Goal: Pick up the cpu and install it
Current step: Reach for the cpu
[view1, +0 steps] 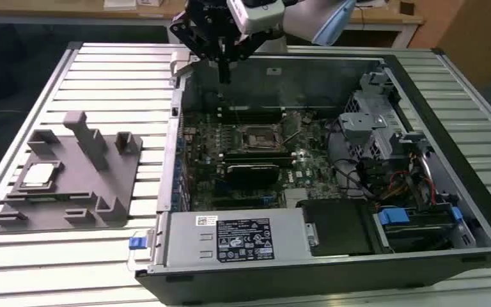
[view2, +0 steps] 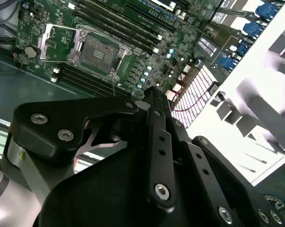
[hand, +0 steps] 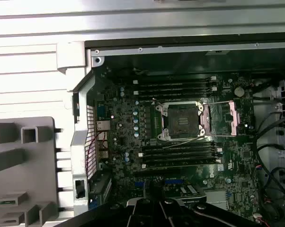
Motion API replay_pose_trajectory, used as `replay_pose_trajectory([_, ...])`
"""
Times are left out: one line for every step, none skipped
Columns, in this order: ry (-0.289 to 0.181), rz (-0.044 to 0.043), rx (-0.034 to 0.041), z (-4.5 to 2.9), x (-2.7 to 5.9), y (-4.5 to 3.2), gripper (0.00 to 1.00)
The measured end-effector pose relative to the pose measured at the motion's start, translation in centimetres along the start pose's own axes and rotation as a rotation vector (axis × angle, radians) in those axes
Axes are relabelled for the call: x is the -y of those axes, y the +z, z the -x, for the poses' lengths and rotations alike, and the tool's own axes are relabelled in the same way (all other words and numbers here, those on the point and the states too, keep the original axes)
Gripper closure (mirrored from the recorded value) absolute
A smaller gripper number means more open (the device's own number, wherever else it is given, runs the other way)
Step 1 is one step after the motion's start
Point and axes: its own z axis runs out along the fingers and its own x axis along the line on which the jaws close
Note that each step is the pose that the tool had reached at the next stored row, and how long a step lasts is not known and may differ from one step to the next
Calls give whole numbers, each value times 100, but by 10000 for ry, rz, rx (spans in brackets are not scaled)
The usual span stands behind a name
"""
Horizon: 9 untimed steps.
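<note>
**Colours on the bench**

- cpu (view1: pixel 39 175): silvery-grey top, pale rim
- tray (view1: pixel 79 193): plain grey
- table (view1: pixel 109 77): pale, ribbed in parallel stripes
- motherboard (hand: pixel 119 142): dark green
- socket (hand: pixel 182 121): black, silver frame
- gripper (view1: pixel 224 77): black
- drive clips (view1: pixel 396 216): blue

A slatted metal table (view1: pixel 100 77) spans the scene. Behind it stands a pale wooden desk (view1: pixel 58 13) over dark floor (view1: pixel 7 70).

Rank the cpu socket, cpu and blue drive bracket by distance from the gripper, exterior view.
1. cpu socket, inside the case, closest to the gripper.
2. cpu, on the grey tray, exterior view's left.
3. blue drive bracket, exterior view's right.
</note>
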Motion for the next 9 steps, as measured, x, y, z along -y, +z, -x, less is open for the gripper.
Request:
replay_pose_trajectory([0, 0, 0, 0, 0, 0, 89])
replay_pose_trajectory([0, 0, 0, 0, 0, 0, 89])
replay_pose_trajectory([0, 0, 0, 0, 0, 0, 89])
replay_pose_trajectory([0, 0, 0, 0, 0, 0, 89])
replay_pose_trajectory([0, 0, 0, 0, 0, 0, 89])
replay_pose_trajectory([0, 1, 1, -2, 0, 0, 89])
replay_pose_trajectory([1, -1, 0, -6, 0, -1, 89])
replay_pose_trajectory([1, 0, 0, -13, 1, 0, 89])
replay_pose_trajectory([1, 0, 0, -21, 2, -1, 89])
